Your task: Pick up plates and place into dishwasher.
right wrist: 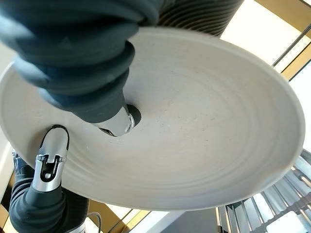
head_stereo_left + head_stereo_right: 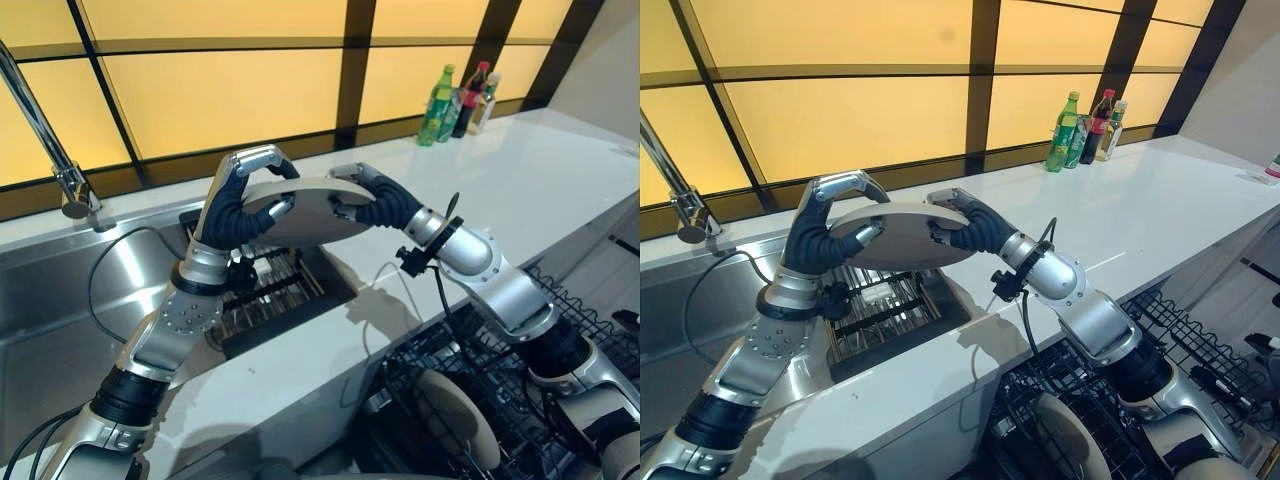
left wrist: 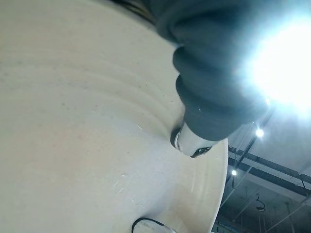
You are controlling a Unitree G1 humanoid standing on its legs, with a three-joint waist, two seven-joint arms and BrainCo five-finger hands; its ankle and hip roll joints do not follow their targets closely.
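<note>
Cream plate point(image 2: 300, 212) hangs over the drying rack point(image 2: 270, 285), gripped by left hand point(image 2: 240, 200) and right hand point(image 2: 375, 200); probably a handover, then lowering into the dishwasher rack point(image 2: 480, 400).

Warm amber light comes through the backlit window panels point(image 2: 230, 95) across the top of both eye views, and the white surface point(image 2: 520, 190) below them is evenly bright. Soft shadows of the arms lie on it at lower centre. The steel sink point(image 2: 60, 300) at the left carries dull reflections. In the left wrist view a ceiling lamp point(image 3: 286, 68) flares white at the upper right, washing out the edges near it, while the plate point(image 3: 87, 126), very close, looks soft. The right wrist view is evenly lit, the dark cover at the upper left blurred.
</note>
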